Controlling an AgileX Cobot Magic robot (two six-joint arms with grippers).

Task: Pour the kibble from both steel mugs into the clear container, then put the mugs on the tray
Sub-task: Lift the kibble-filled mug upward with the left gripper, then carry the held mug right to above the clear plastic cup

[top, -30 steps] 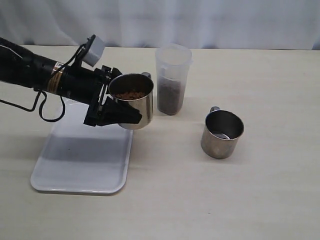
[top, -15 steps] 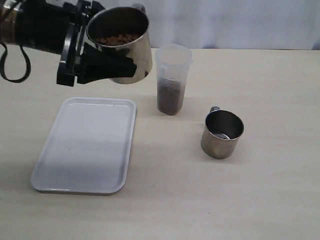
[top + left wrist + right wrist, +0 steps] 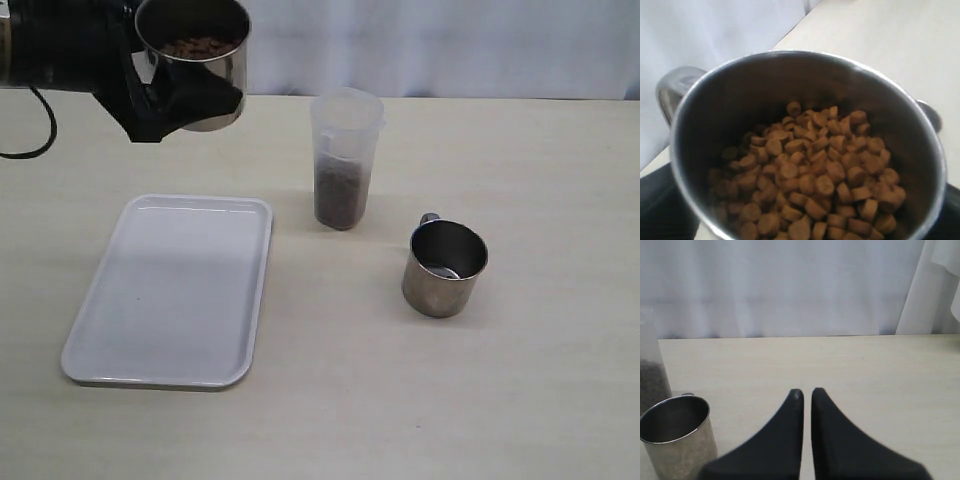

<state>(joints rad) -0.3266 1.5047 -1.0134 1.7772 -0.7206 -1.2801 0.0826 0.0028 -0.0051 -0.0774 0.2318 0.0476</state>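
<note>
Steel mug (image 3: 195,60), short, wide and shiny, holds small round brown kibble (image 3: 810,180) and is up in the air, waiting to be poured.

Black left gripper (image 3: 185,100) squeezes this mug tight and holds it high and upright, well to one side of the tall clear plastic container (image 3: 346,150). The container stands on the pale table (image 3: 520,380) with brown kibble in its lower part. Another short steel mug (image 3: 444,268) stands near it and looks empty, so I think one pour is done. Next the full mug must go over the narrow rim and tip slowly, so no bits fall outside. The flat white plastic tray (image 3: 170,290) has no mug yet. The right gripper (image 3: 806,395) has its jaws almost together, holding nothing.
</note>
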